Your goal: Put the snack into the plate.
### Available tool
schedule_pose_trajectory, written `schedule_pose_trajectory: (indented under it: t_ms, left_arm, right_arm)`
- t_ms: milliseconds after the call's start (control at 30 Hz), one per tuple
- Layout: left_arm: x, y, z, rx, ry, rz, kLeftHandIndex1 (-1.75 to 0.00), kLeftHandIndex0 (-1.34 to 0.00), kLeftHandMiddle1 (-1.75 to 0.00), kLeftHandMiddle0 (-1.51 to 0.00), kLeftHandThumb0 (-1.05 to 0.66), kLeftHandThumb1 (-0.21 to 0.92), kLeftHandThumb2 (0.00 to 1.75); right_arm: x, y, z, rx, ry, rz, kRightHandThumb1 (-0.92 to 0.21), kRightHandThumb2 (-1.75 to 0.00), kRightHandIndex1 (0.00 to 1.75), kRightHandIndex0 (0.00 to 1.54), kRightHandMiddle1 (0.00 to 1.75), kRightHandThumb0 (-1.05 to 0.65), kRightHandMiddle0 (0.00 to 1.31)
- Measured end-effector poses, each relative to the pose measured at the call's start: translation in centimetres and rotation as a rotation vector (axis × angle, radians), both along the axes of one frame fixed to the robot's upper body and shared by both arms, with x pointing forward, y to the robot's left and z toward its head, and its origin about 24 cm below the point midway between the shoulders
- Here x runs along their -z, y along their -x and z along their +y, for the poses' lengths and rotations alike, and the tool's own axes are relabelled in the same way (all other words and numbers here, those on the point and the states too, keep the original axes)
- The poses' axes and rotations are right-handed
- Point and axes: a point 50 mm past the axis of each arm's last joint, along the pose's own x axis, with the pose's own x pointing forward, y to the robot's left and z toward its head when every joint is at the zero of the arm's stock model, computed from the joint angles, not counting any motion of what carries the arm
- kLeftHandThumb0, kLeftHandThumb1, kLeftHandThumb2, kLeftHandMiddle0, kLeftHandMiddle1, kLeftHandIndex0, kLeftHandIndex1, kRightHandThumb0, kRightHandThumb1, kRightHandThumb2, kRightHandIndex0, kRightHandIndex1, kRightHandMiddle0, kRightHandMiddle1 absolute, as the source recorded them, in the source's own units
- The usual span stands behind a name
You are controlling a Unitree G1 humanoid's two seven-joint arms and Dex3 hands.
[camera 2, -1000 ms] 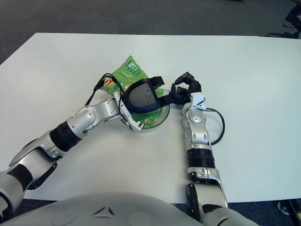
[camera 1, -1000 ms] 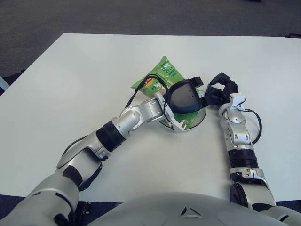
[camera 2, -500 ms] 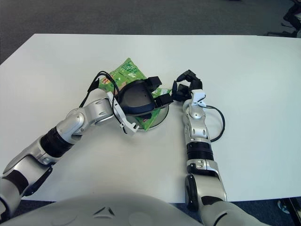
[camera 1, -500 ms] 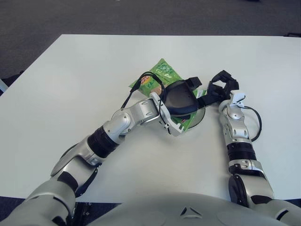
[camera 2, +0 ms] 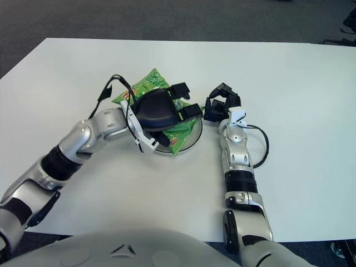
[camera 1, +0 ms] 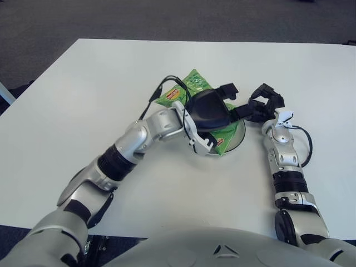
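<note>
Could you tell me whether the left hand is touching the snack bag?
Touching: in the left eye view the left hand lies pressed over the snack bag above the plate.

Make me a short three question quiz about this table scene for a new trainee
1. True or false: the green snack bag lies wholly inside the plate.
2. Which hand is over the snack bag? A) left hand B) right hand
3. Fill in: the right hand shows beside the plate's ____ edge.

Key
1. False; its far end sticks out over the white table.
2. A
3. right
</note>
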Motion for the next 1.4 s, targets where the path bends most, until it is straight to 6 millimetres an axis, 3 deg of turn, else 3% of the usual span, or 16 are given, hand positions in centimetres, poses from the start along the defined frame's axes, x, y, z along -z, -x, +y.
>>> schedule_pose_trajectory:
  t_ms: [67,100,133,200,233,267,367,467,867,1200,1400]
  left_arm:
    - [-0.4,-0.1,0.1,0.001,0.011,-0.004,-0.23,0.0,-0.24,0.0,-0.76,0.69,0.65]
    - [-0.5,-0.1,0.1,0.002,0.015,-0.005,-0.22,0.0,-0.23,0.0,-0.76,0.7,0.64]
    - [-0.6,-0.1,0.1,0.002,0.018,-0.005,-0.2,0.0,-0.21,0.0,-0.76,0.71,0.64]
    - [-0.7,-0.2,0.1,0.002,0.021,-0.006,-0.17,0.0,-0.18,0.0,-0.76,0.72,0.63]
    - [-0.7,-0.2,0.1,0.001,0.021,-0.005,-0.16,0.0,-0.16,0.0,-0.76,0.73,0.63]
    - [-0.8,-0.2,0.1,0.002,0.022,-0.005,-0.14,0.0,-0.15,0.0,-0.77,0.73,0.62]
    - [-0.9,-0.2,0.1,0.002,0.027,-0.009,-0.14,0.0,-0.13,0.0,-0.77,0.74,0.61]
    - [-1.2,-0.2,0.0,0.002,0.04,-0.014,-0.14,0.0,-0.12,0.0,-0.77,0.74,0.61]
    - [-2.2,-0.7,1.2,-0.021,0.098,-0.04,-0.25,0.0,-0.11,-0.01,-0.8,0.74,0.59]
    - [-2.9,-1.7,4.1,-0.087,0.112,-0.061,-0.34,0.0,-0.11,0.0,-0.78,0.71,0.58]
    - [-2.0,-2.8,5.5,-0.139,0.09,-0.022,-0.34,0.0,-0.09,0.0,-0.78,0.7,0.59]
  right_arm:
    - [-0.1,0.2,0.1,-0.005,0.002,-0.002,-0.79,-0.75,1.26,0.19,1.29,-0.62,0.08]
    - [-0.1,0.3,0.1,-0.006,0.003,-0.003,-0.8,-0.74,1.24,0.18,1.25,-0.63,0.07]
    - [-0.1,0.3,0.1,-0.007,0.004,-0.004,-0.84,-0.7,1.17,0.16,1.08,-0.66,0.04]
    - [-0.2,0.4,0.2,-0.009,0.015,-0.007,-0.88,-0.68,1.28,0.13,0.89,-0.68,0.02]
    - [-0.1,0.4,0.1,-0.008,0.024,-0.007,-0.89,-0.67,1.45,0.41,1.2,-0.67,0.16]
    - [-0.1,0.3,0.2,-0.011,0.032,-0.008,-0.9,-0.66,1.55,0.61,1.39,-0.67,0.25]
    - [0.1,-0.2,0.1,-0.014,0.045,-0.001,-0.57,-1.02,1.68,0.91,1.63,-0.53,0.45]
    - [0.2,-0.4,0.0,-0.008,0.03,0.007,-0.42,-1.19,1.73,1.05,1.71,-0.49,0.54]
    - [0.3,-0.4,-0.2,0.002,-0.037,0.013,-0.26,-1.38,1.75,1.2,1.75,-0.5,0.66]
    - [0.4,-0.4,-0.2,-0.001,-0.061,0.009,-0.24,-1.41,1.75,1.25,1.75,-0.51,0.68]
    - [0.2,-0.4,-0.2,-0.025,-0.06,0.005,-0.24,-1.41,1.75,1.28,1.75,-0.51,0.68]
